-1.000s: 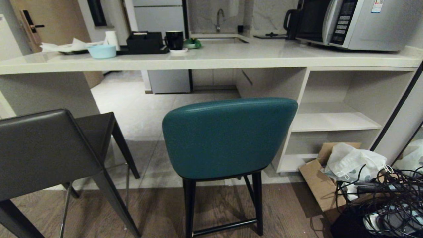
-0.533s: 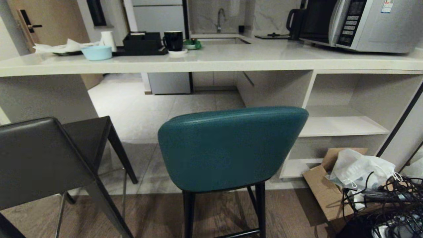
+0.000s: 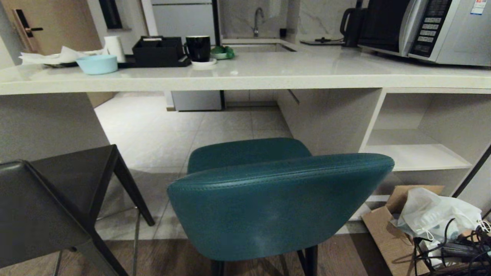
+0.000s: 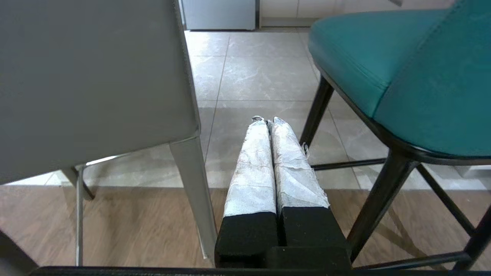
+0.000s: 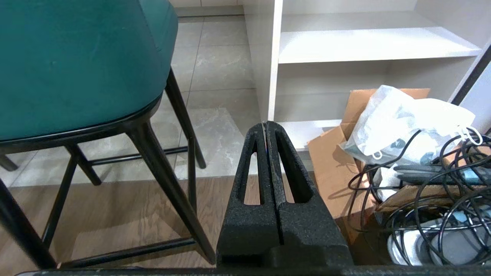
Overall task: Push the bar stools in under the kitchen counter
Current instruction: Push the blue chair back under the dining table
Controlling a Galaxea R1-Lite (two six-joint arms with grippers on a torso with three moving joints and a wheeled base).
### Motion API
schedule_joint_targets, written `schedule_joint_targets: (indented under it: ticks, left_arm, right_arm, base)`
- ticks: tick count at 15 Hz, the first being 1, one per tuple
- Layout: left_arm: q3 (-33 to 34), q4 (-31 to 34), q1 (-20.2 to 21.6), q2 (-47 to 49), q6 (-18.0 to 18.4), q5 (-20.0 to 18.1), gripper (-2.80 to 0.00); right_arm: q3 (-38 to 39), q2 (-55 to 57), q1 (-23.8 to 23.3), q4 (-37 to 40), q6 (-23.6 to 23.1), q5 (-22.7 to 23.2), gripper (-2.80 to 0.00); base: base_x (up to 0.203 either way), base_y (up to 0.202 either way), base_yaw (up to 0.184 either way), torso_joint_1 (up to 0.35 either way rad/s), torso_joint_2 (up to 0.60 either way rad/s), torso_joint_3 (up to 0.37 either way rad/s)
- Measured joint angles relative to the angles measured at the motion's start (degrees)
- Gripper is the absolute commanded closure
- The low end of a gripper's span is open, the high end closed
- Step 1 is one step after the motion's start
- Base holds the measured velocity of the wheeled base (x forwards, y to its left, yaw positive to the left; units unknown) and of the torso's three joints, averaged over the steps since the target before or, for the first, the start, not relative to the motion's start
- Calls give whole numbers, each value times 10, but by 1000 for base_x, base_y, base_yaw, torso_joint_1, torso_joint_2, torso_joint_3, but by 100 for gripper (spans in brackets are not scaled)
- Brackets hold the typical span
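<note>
Kitchen counter [image 3: 245,78] beyond 2 stools — teal stool [image 3: 280,207], grey stool [image 3: 50,203] — both claws closed, empty.

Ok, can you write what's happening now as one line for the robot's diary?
stage: approach | teal stool: directly ahead, not under kitchen counter | grey stool: left, also out | left gripper: shut, empty | right gripper: shut, empty

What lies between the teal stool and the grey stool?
In the left wrist view, the shut left tool points into the gap between the teal curved-back stool and the grey boxy leather stool; otherwise bare floor.
</note>
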Motion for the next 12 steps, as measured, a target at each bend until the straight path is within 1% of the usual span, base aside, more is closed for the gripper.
schedule_joint_targets:
  ticks: [1,2,4,5,6,7,8,9,10,12]
  left_arm:
    - [0,0,0,0,-1,0,0]
    - [0,0,0,0,0,-1,0]
    - [0,-2,0,0,26,-11,0]
    - [0,-11,0,0,38,-19,0]
    - [-6,-13,0,1,32,-30,0]
    - [-35,-9,0,8,17,-45,0]
    - [-63,-4,1,25,5,-56,0]
    - [-85,-8,4,52,-4,-68,0]
    - [-102,-24,6,85,-9,-76,0]
    - [-118,-83,10,172,-13,-99,0]
  right_arm:
    - [0,0,0,0,-5,4,0]
    - [0,0,0,1,-20,10,0]
    - [0,0,0,3,-73,26,0]
    - [-1,1,1,5,-88,34,0]
    - [-2,6,1,7,-92,36,0]
    - [-4,19,1,8,-92,39,0]
    - [-13,37,1,12,-81,47,0]
    - [-40,64,3,3,-63,65,0]
    - [-64,98,3,-1,-42,82,0]
    - [-106,194,3,-41,-14,103,0]
  base:
    - [0,0,0,0,0,0]
    - [0,0,0,0,0,0]
    - [0,0,0,0,0,0]
    - [0,0,0,0,0,0]
    - [0,0,0,0,0,0]
    - [0,0,0,0,0,0]
    - [0,0,0,0,0,0]
    - [0,0,0,0,0,0]
    - [0,0,0,0,0,0]
    - [0,0,0,0,0,0]
